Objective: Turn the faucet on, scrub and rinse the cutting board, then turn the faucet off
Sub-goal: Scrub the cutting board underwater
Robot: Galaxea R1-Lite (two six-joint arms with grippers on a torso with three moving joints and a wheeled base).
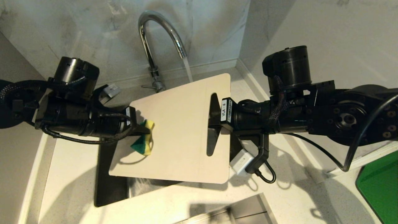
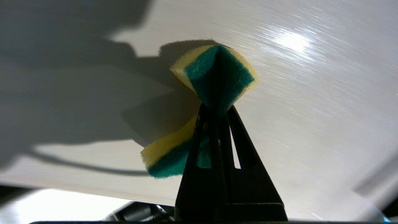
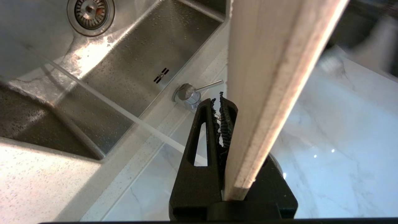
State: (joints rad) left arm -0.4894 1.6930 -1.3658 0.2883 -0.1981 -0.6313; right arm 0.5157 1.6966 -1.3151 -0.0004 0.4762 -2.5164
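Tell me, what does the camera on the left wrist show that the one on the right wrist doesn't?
Only the left wrist view shows the left gripper pinching a green and yellow sponge. Only the right wrist view shows the steel sink, its drain, the running water and the right gripper clamping the board's edge. Both show the cream cutting board.

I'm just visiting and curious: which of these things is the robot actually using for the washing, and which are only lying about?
In use:
- faucet, water running
- cutting board, held over the sink by the right gripper
- sponge, pinched in the left gripper, against the board

Lying about:
- green board at the counter's right edge
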